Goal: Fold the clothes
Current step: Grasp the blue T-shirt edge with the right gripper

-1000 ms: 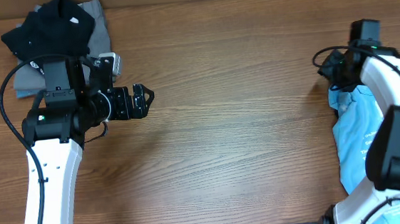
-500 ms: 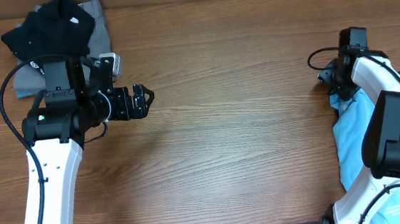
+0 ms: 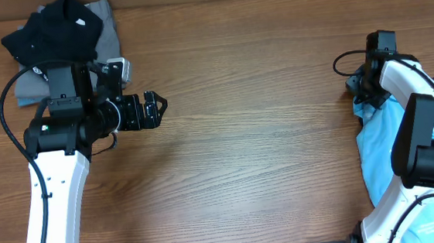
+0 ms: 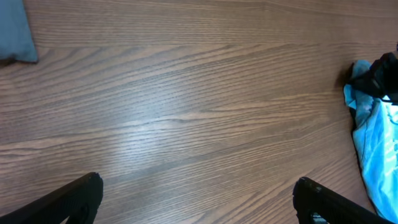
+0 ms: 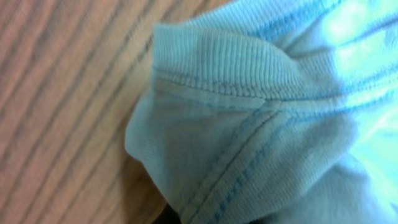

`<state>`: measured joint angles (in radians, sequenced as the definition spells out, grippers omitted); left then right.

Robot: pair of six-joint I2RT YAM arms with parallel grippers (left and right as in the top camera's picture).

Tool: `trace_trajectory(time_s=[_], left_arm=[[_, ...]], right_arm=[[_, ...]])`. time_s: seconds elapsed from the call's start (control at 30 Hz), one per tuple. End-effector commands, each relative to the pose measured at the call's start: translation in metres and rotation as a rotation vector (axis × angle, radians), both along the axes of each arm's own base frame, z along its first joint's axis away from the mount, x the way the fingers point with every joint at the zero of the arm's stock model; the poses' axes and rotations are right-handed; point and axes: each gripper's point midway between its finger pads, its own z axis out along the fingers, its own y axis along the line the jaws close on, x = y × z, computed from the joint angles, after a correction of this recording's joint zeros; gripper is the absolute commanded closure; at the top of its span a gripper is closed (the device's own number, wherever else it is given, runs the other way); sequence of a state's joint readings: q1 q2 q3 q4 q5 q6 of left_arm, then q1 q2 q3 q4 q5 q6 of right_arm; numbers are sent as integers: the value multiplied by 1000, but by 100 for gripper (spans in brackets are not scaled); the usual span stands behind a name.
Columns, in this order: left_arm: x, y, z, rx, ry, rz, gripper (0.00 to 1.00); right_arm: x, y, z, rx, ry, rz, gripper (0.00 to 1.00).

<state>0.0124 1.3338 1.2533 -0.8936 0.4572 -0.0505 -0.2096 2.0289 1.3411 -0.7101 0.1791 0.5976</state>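
A light blue shirt (image 3: 382,151) lies bunched at the table's right edge. It also shows in the left wrist view (image 4: 376,137). My right gripper (image 3: 360,91) is at the shirt's upper left corner. In the right wrist view a stitched, ribbed edge of the shirt (image 5: 249,124) fills the frame and bunches over the jaws, which are almost wholly hidden. The gripper looks shut on that edge. My left gripper (image 3: 160,105) hangs open and empty over bare wood at the left, its fingertips wide apart in the left wrist view (image 4: 198,184).
A black garment (image 3: 54,29) lies on a grey one (image 3: 107,29) at the far left corner; a corner of the grey one shows in the left wrist view (image 4: 15,31). The wooden table (image 3: 257,134) stretches between the arms.
My right gripper has moved down and a little toward the front onto the shirt's corner, and the shirt's edge has shifted slightly left. The left arm has not moved.
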Motion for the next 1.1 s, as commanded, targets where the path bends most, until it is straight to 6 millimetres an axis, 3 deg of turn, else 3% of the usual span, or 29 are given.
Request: trace_trajectory(time_s=[0.0, 0.07, 0.17, 0.27, 0.47, 0.67, 1.07], left_arm=[[2, -7, 12, -29, -23, -16, 0], [2, -8, 12, -34, -22, -19, 0], [1, -8, 12, -36, -21, -21, 0], [1, -8, 12, -39, -21, -23, 0], [0, -9, 12, -40, -15, -23, 0], [-1, -9, 11, -40, -7, -23, 0], [-4, -9, 9, -40, 8, -23, 0]], right_arm=[[16, 0, 34, -18, -55, 86, 96], [24, 4, 62, -12, -111, 138, 96], [41, 26, 117, 54, -248, 283, 96], [45, 35, 166, 60, -342, 338, 96], [46, 37, 233, 14, -472, 353, 96], [51, 53, 262, 57, -557, 403, 96], [59, 81, 273, 90, -602, 472, 96]])
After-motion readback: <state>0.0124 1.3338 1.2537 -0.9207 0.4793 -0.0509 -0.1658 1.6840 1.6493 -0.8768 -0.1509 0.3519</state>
